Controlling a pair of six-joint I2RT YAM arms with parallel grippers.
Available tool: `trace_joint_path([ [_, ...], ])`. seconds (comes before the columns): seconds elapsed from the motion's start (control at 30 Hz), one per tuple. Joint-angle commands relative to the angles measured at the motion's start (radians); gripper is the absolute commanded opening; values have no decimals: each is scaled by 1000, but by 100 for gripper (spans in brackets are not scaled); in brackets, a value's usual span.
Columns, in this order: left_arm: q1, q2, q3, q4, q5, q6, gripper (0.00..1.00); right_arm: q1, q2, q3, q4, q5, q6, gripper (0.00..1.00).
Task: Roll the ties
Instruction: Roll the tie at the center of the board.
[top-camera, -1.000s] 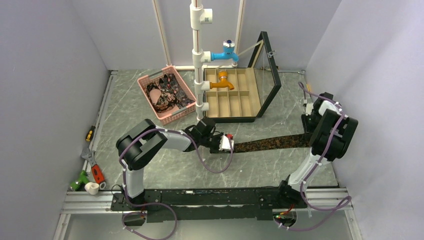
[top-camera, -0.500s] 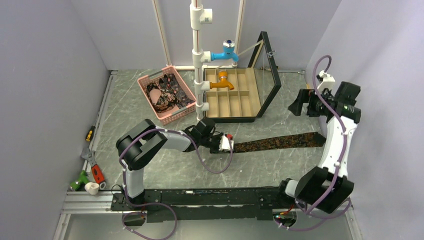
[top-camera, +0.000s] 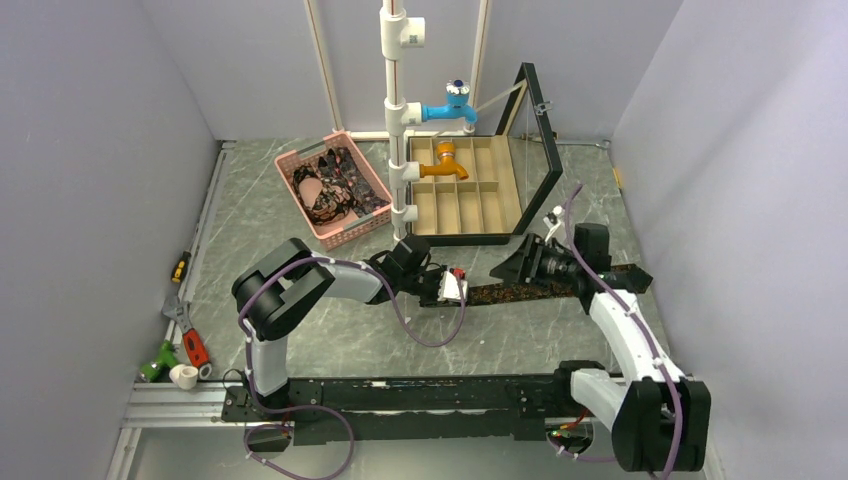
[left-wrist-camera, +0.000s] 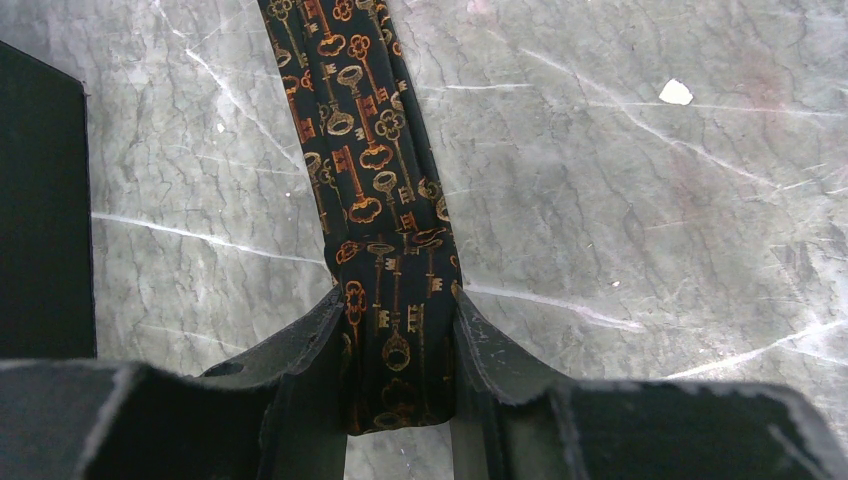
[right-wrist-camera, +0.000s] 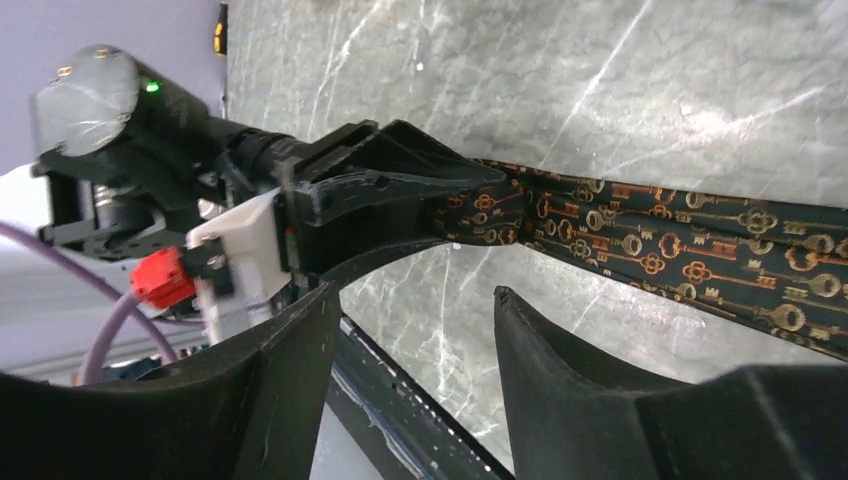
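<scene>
A black tie (left-wrist-camera: 370, 180) with a gold key pattern lies stretched across the marble table (top-camera: 300, 340), its narrow end to the left and its wider end (top-camera: 628, 277) to the right. My left gripper (left-wrist-camera: 395, 305) is shut on the narrow end and rests low on the table (top-camera: 462, 290). My right gripper (top-camera: 507, 270) hovers open just beside the strip (right-wrist-camera: 650, 245), a short way right of the left gripper (right-wrist-camera: 400, 175). Nothing lies between the right gripper's (right-wrist-camera: 412, 295) fingers. Patterned clothes are heaped in the pink basket (top-camera: 350, 233).
A wooden compartment box (top-camera: 470, 200) with its black lid raised stands behind the tie. A white pipe stand (top-camera: 394, 110) with blue and orange taps rises beside it. Hand tools (top-camera: 185, 340) lie at the left edge. Grey walls close in both sides.
The right arm has swung from the far right end of the tie, up and over to the middle near the left gripper, its jaws now open. The left gripper has not moved.
</scene>
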Motion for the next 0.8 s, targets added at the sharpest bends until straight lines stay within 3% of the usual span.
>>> trace_joint_path([
  [0.0,-13,87,-73,-267,-65,14,7,72,51,-106,268,110,227,58],
  [0.17,-12,91,-66,-278,-66,10,7,172,210,-158,383,143,186,50],
  [0.37,-14,104,-60,-276,-60,-4,7,268,311,-173,522,183,118,47],
  [0.77,-15,111,-56,-276,-67,-21,8,332,470,-149,690,153,151,49],
])
